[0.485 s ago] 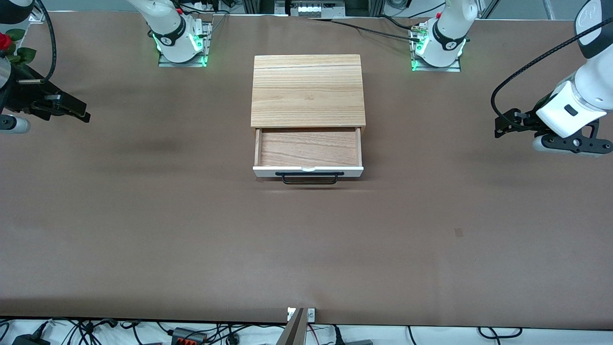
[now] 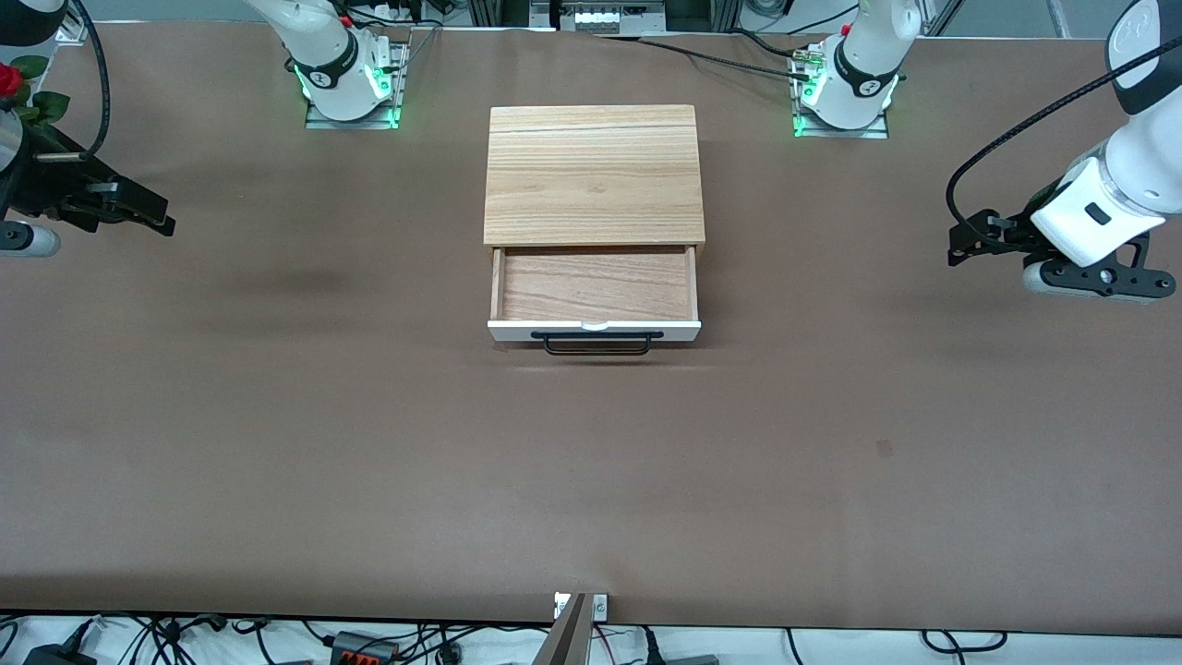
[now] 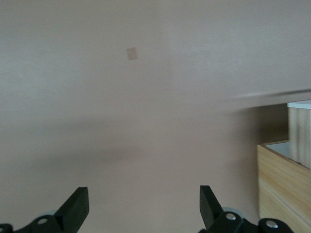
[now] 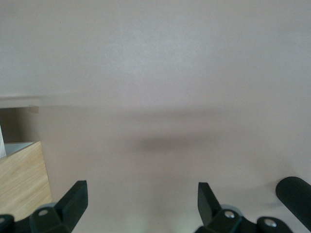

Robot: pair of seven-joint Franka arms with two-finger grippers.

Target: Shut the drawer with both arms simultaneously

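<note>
Brown covering is spread over the whole table [image 2: 369,462], and at its middle, between the two arm bases, a small light-wood cabinet [image 2: 594,175] is set with its front turned toward the front camera. From that cabinet the drawer [image 2: 594,294] is pulled well out; its light wood inside is exposed and holds nothing, and its white front panel, carrying a black bar handle [image 2: 597,344], is the part lying nearest the front camera. Nothing is touching the drawer or its handle. The left arm [image 2: 1131,139] is held up at the left arm's end of the table, well apart from the cabinet, and the left gripper [image 2: 970,242] is carried in the air over bare table there; in the left wrist view its jaws are seen spread wide with nothing between them, and a corner of the wooden cabinet [image 3: 284,187] is caught at the edge of that view. The right arm [image 2: 23,148] is held at the right arm's end of the table, likewise well apart from the cabinet, and the right gripper [image 2: 152,217] is carried over bare table; its jaws are also spread wide and empty in the right wrist view, where a wooden corner of the cabinet [image 4: 24,177] is again visible. A small darker mark [image 2: 885,448] is seen on the table covering, nearer the front camera than the drawer and toward the left arm's end.
</note>
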